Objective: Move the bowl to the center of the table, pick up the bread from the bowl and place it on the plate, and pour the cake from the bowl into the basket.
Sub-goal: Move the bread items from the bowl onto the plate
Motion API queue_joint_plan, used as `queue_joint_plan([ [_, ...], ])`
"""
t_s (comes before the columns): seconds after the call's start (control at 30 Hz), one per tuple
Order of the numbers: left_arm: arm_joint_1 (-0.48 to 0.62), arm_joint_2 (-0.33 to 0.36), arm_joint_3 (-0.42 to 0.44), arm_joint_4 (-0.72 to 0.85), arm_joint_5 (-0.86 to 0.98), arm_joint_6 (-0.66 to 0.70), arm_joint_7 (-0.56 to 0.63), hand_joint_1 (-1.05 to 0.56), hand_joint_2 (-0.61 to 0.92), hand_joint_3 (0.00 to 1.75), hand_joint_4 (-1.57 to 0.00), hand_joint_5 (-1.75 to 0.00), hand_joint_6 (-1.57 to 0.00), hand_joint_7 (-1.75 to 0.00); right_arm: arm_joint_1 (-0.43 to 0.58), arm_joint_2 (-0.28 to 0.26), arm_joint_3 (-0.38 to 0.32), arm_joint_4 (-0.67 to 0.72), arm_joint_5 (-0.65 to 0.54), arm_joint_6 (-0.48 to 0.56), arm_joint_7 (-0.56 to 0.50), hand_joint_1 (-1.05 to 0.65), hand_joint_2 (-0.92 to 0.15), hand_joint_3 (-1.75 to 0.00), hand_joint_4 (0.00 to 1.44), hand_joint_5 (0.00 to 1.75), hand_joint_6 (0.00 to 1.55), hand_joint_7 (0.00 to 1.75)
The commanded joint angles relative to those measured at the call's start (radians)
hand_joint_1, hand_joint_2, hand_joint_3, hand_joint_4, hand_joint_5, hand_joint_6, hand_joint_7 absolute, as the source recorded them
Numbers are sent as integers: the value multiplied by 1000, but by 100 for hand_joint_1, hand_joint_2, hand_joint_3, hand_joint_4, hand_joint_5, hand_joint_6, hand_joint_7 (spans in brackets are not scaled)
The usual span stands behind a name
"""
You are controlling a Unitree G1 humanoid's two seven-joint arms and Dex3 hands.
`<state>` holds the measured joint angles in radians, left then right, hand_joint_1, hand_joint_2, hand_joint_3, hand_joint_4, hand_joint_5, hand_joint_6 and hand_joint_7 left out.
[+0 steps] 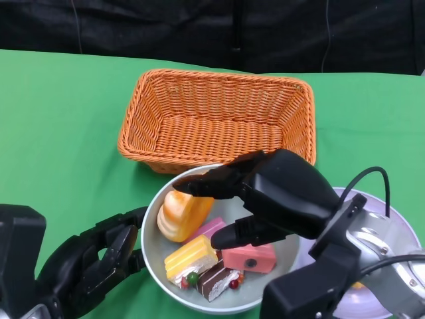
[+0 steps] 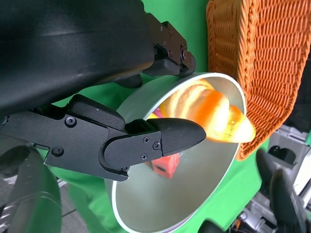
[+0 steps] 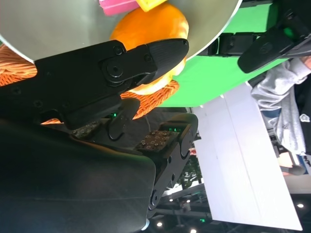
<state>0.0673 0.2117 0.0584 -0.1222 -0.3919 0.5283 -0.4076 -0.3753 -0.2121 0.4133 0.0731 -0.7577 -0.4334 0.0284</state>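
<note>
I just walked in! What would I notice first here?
The big black right hand reaching over the grey round bowl, fingers open by the orange bread roll. Colourful cake pieces lie beside the bread, and an orange wicker basket sits just behind on the green table.

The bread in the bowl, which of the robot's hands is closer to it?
Right. The right hand hovers over the bowl, its fingers spread just above the bread. The left hand is at the bowl's outer rim, beside the bread but apart from it.

Right robot hand (image 1: 229, 206) open, left robot hand (image 1: 99, 256) open too.
</note>
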Motion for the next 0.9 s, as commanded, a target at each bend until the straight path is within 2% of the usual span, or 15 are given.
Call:
queue_joint_plan([
  [0.03,5,23,-20,-10,-1,13,-30,-75,92,57,-12,-68,-33,-1,-24,10,13,37,-13,9,-34,-46,-92,-2,61,0,54,0],
  [0.2,5,39,-36,-6,5,-6,-51,-74,92,59,-13,-67,-32,0,-52,23,35,89,-35,13,-74,-47,-92,-1,53,0,48,0],
  [0.3,5,37,-39,-5,8,-12,-51,-75,92,58,-13,-66,-32,-1,-74,35,47,131,-52,10,-108,-49,-91,0,43,0,43,0],
  [0.47,7,35,-45,-4,11,-26,-53,-76,92,58,-12,-66,-32,-1,-109,35,74,173,-78,35,-108,-52,-92,-1,38,0,40,0],
  [0.73,6,41,-63,-14,27,-29,-47,-77,92,59,-11,-65,-31,0,-137,32,104,223,-96,59,-120,-53,-91,0,39,1,41,1],
  [0.9,6,40,-70,-23,48,-33,-36,-75,92,60,-14,-65,-33,-1,-150,25,117,276,-107,44,-160,-50,-91,0,44,4,45,2],
])
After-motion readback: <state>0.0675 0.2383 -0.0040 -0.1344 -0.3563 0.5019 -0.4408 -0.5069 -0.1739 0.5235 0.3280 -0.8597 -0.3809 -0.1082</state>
